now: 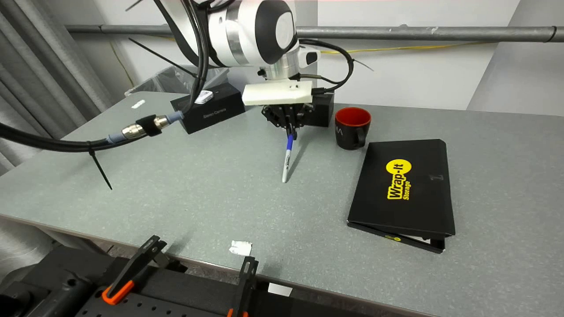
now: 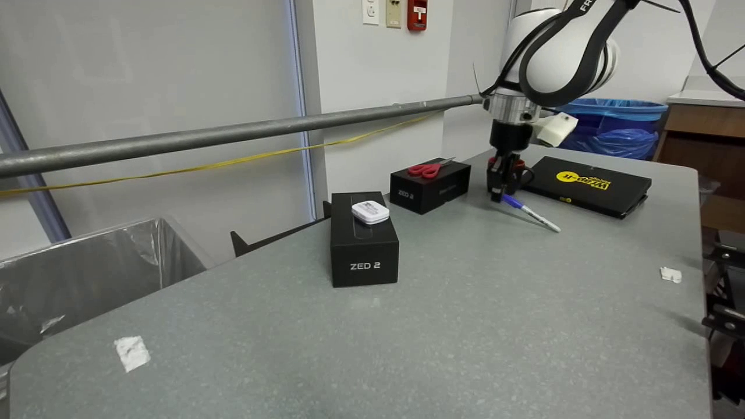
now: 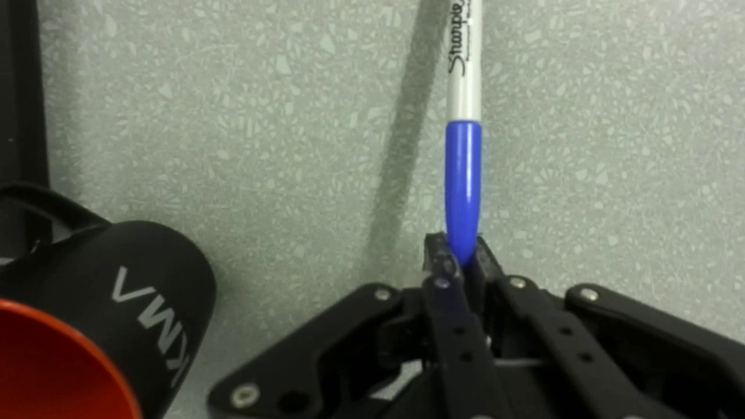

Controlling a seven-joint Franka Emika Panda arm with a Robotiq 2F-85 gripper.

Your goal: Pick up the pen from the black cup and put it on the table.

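Low over the worktop [image 1: 198, 185], you had the hand [image 1: 291, 132] pinching the pen [image 3: 464, 134] by the end of its blue cap, gripping it from both sides. The pen was outside the black cup [image 1: 350, 132] and tilted: its white barrel, lettered Sharpie, slanted away from the hand and down to the worktop, its tip either touching the surface or just clear of it, you could not tell which. The cup stood upright near the hand but apart from it, pale lettering on its side, its red mouth facing up and its handle turned toward the black binder [image 1: 418, 189] just beside it. That binder lay flat, a narrow gap showing under its cover along one edge. In an exterior view, you had red scissors [image 2: 428, 170] lying on the farther black box [image 2: 445, 191] and a small white case [image 2: 370, 212] on the nearer black box [image 2: 365, 251]. A white scrap [image 2: 670, 274] lay near the worktop's edge, well apart from the pen, and a second scrap [image 2: 132, 353] toward a rounded corner.
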